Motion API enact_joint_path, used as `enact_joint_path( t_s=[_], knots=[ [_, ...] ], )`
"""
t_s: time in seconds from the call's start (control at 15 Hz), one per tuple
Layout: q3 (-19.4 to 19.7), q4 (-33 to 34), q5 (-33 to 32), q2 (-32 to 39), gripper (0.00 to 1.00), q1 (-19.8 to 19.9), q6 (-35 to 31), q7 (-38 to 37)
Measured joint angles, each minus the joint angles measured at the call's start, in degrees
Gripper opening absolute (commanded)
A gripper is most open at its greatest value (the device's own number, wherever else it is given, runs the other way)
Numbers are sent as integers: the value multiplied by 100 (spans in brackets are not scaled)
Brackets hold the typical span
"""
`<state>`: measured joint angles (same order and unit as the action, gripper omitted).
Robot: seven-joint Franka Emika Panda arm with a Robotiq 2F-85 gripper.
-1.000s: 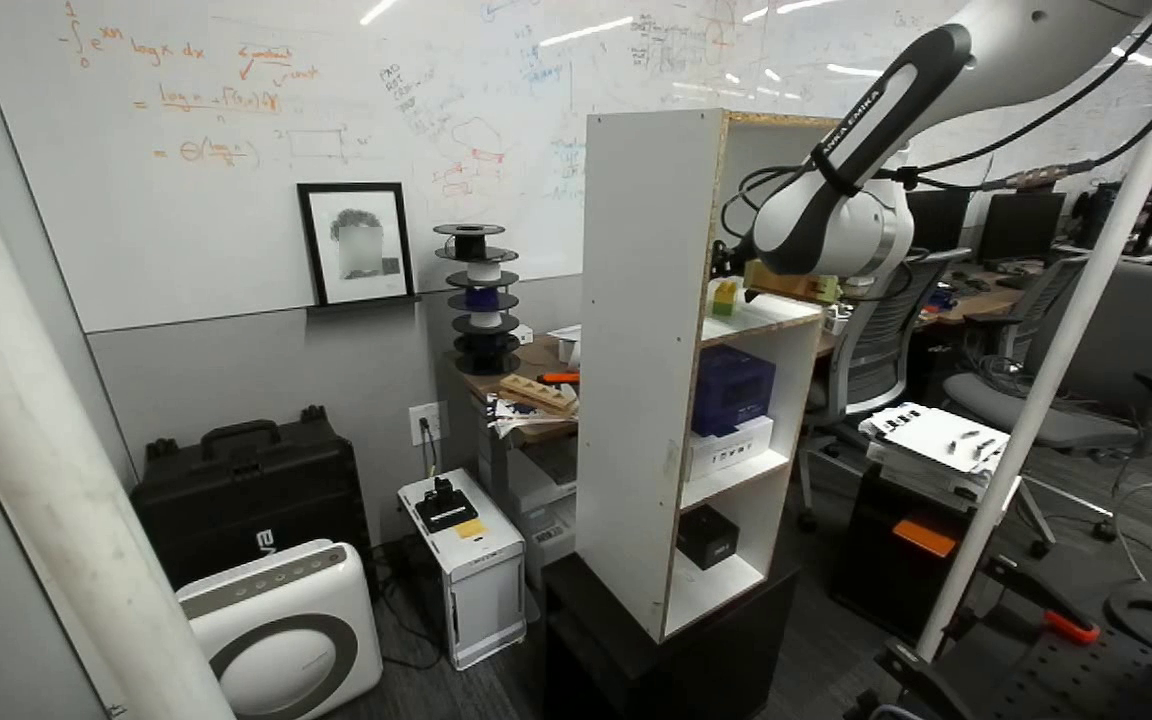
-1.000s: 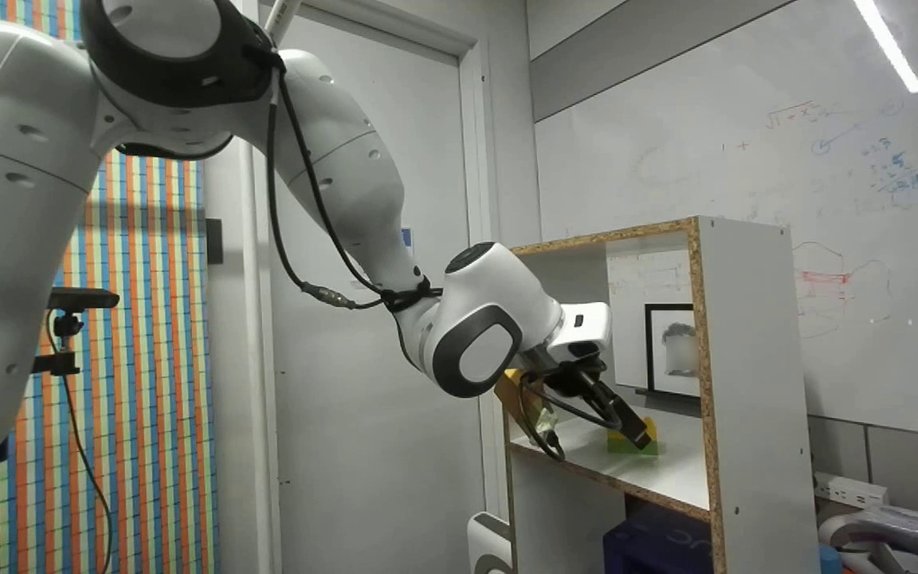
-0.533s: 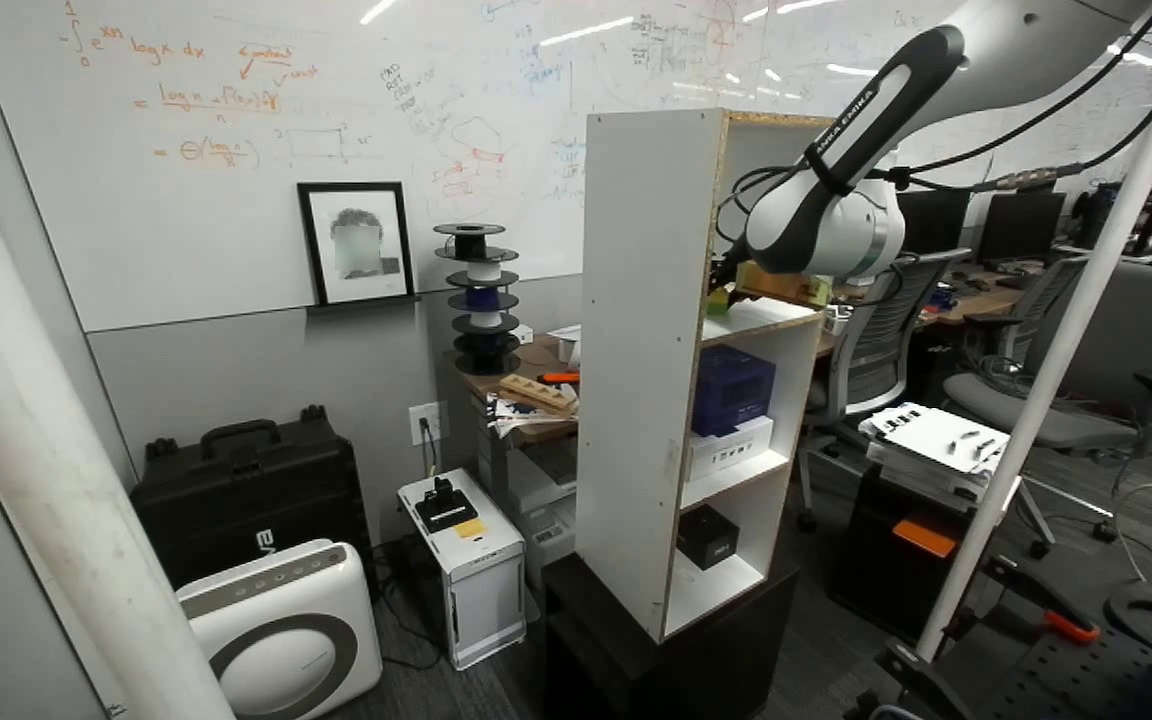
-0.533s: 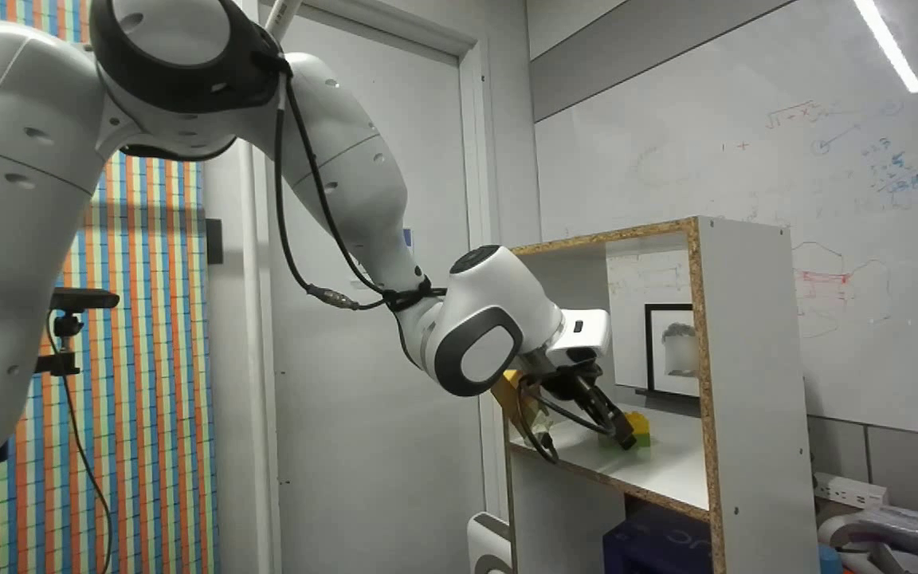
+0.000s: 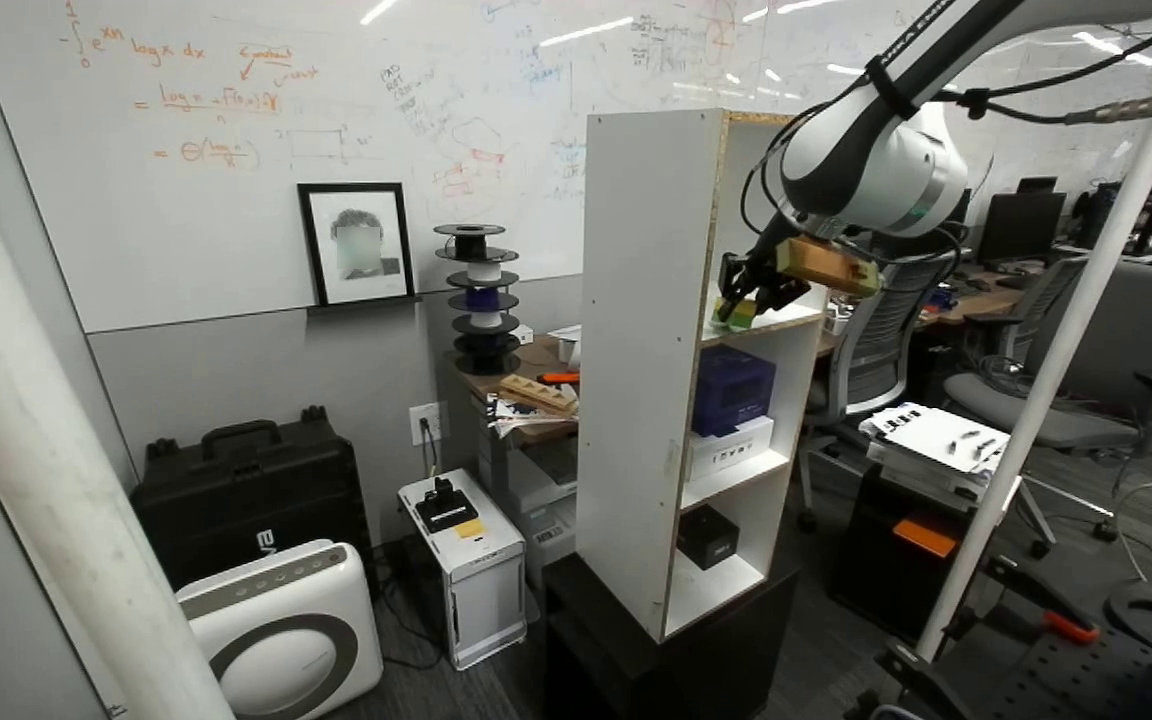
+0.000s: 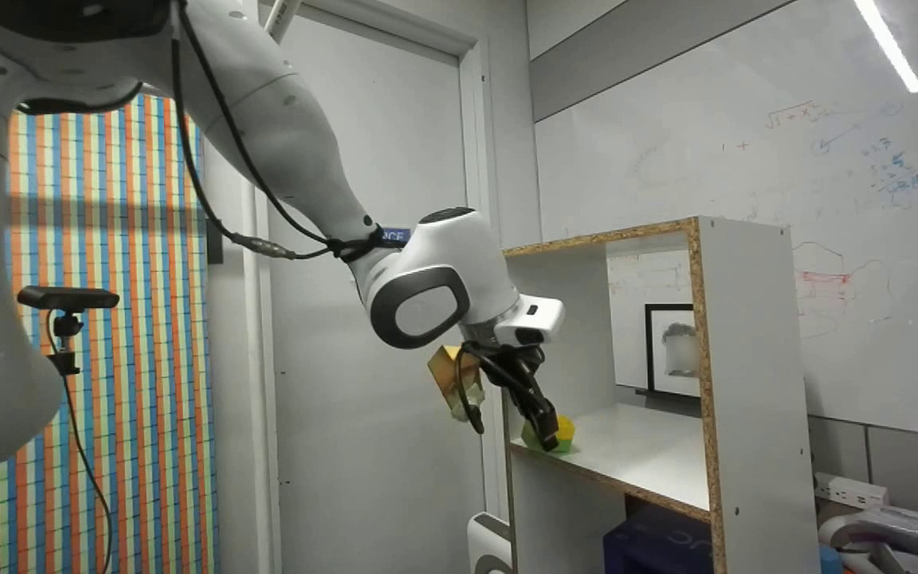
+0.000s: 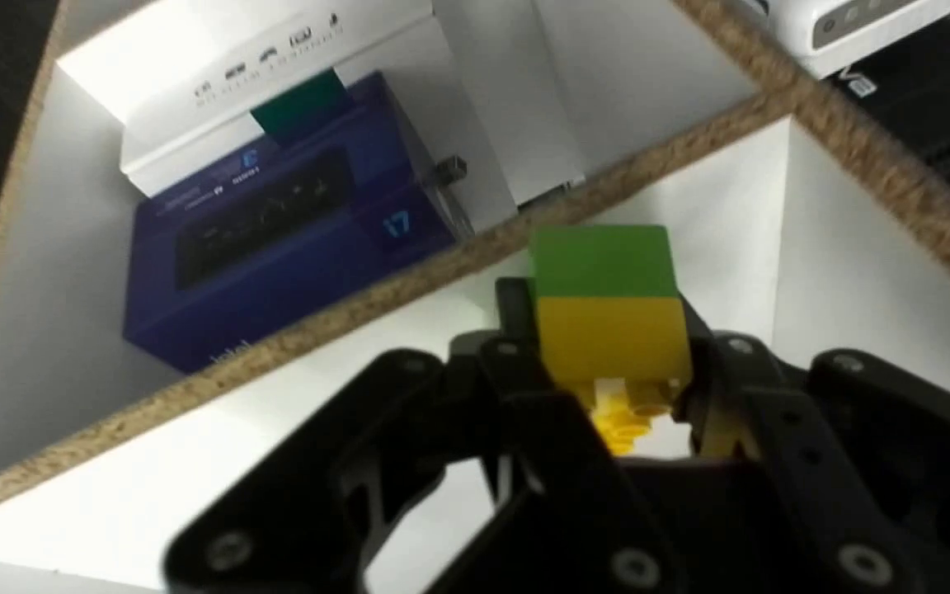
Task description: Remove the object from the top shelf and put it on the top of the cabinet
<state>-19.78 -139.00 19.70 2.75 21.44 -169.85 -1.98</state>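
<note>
A small yellow-and-green blocky object (image 7: 611, 301), plastic by its look, sits between the slim black fingers (image 7: 514, 305) of the black Robotiq gripper (image 7: 604, 322), which stand apart only by its width and seem pressed against both its sides. It is at the mouth of the uppermost compartment of the tall white open-fronted cabinet (image 5: 641, 350), close to the front edge of the white top-shelf board (image 6: 642, 462) with its raw chipboard rim; whether it touches that board or hangs just above it, I cannot tell. The pick looks made; the carry upward is not yet done. The likeliest trouble is order: lifting before the object is well out front could knock it, or the fingers, against the chipboard edge of the cabinet's top panel (image 6: 602, 237). The boxy yellow-brown piece (image 5: 826, 266) beside the gripper juts out and might catch there too. A white side panel (image 7: 854, 264) is near one finger, so sideways drift could scrape it and twist the grip. If yellow and green are separate stacked parts, a bump may split them. The top panel's upper face shows in no view, and the gripper is tilted, so letting go near the edge or at a slant could topple the object off.
</note>
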Motion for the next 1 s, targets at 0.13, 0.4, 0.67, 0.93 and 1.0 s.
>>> enact_joint_path(
  t_s=[0.13,0.4,0.67,0.93,1.0],
  knots=[
    [-21,-429,453,-617,17,54,603,523],
    [1063,-1070,339,-1877,17,-648,1718,962],
    [1945,-1154,-437,-3144,18,-1082,2356,927],
    [2212,-791,-817,-3933,18,-1168,2388,734],
    [2256,-631,-828,-3980,18,-1178,2355,702]
  ],
)
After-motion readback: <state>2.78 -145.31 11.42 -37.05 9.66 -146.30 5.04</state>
